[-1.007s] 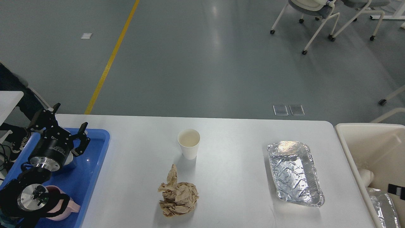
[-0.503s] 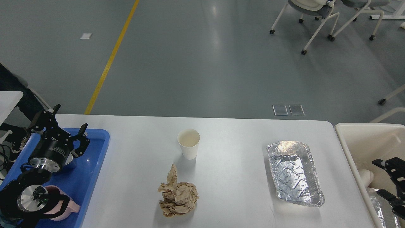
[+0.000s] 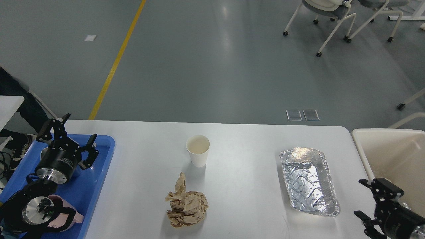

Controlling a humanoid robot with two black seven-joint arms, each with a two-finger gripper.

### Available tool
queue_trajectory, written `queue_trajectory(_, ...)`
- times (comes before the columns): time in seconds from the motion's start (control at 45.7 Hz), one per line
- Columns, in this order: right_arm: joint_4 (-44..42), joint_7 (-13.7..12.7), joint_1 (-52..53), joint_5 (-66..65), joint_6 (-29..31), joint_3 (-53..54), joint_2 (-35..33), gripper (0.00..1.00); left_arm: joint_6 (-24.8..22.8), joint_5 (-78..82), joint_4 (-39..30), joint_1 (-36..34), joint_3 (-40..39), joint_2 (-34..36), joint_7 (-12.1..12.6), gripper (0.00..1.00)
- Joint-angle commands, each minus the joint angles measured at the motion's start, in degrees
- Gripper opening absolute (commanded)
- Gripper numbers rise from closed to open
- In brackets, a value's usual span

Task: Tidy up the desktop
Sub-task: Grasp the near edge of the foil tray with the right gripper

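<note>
The white desktop (image 3: pixel 242 142) fills the lower half of the head view. On it stand a white paper cup (image 3: pixel 198 150) at the middle, a crumpled brown paper ball (image 3: pixel 186 205) in front of the cup, and an empty foil tray (image 3: pixel 308 181) to the right. My left gripper (image 3: pixel 79 132) is open and empty above the blue tray (image 3: pixel 101 156) at the left edge. My right gripper (image 3: pixel 362 199) is open and empty at the lower right, over the desktop's right edge, right of the foil tray.
A pink mug (image 3: pixel 63 217) lies in the blue tray under my left arm. A cream plastic bin (image 3: pixel 391 146) stands beside the desktop's right end. Rolling chairs (image 3: pixel 335 16) stand far back right on the grey floor.
My right gripper has come into view from the lower right and moved left, from over the bin to the desktop's right edge. My left gripper has shifted slightly right over the blue tray.
</note>
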Motion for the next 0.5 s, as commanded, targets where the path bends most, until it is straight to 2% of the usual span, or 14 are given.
queue_trajectory(0.0,0.0,-0.6,-0.2,-0.1,-1.3,-0.1,3.5,1.00,0.0,0.0,0.1,0.3,0.1,0.0,0.0,0.97)
queue_trajectory(0.481,-0.9,-0.6,0.3,-0.2,-6.9,-2.9,13.7,1.00,0.0,0.0,0.3,0.4,0.1,0.3,0.0,0.97)
